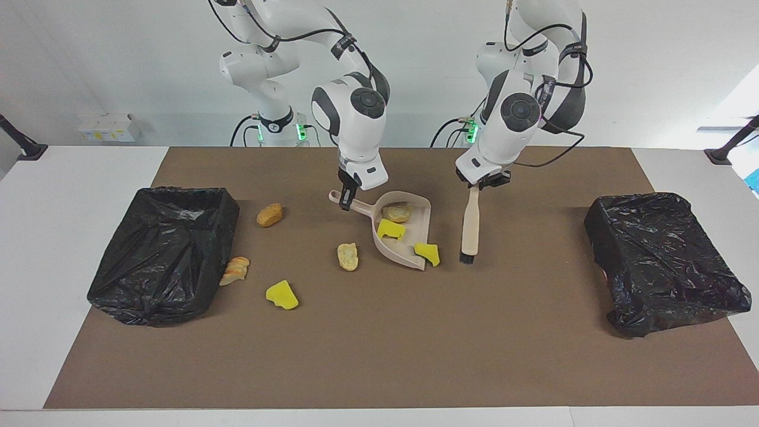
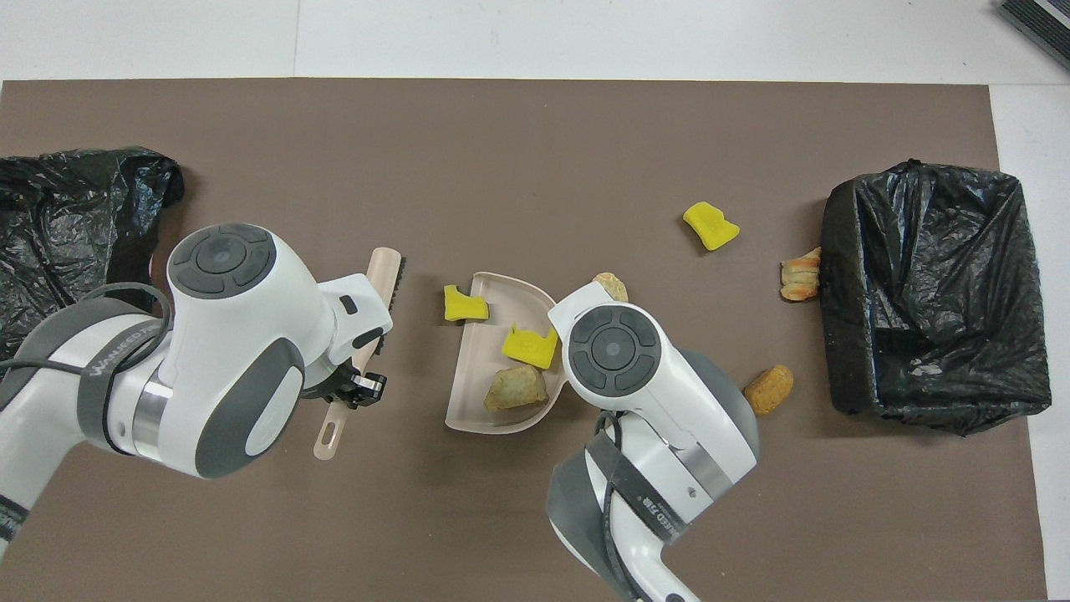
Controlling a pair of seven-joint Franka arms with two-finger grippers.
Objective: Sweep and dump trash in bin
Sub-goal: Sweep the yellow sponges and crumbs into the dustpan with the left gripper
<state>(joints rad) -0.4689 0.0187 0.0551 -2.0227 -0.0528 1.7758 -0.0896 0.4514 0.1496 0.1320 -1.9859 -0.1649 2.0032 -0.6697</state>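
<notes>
Left hand (image 1: 478,182) grips the beige brush (image 1: 469,228) by its handle, bristles above the counter (image 1: 379,344) beside the dustpan (image 1: 409,252), mid-counter. Right hand (image 1: 347,200) clamps the dustpan's handle. Trash: two pieces in the pan, a yellow wedge (image 1: 427,253) at its lip, four scattered toward the bin (image 1: 163,255) at the right arm's edge. The pieces look light and soft, likely to roll when brushed, so push them rather than grasp them. The overhead view hides the right hand's fingertips under the wrist.

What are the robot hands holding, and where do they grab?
The left gripper holds the brush by the top of its handle. The right gripper holds the dustpan by its handle.
</notes>
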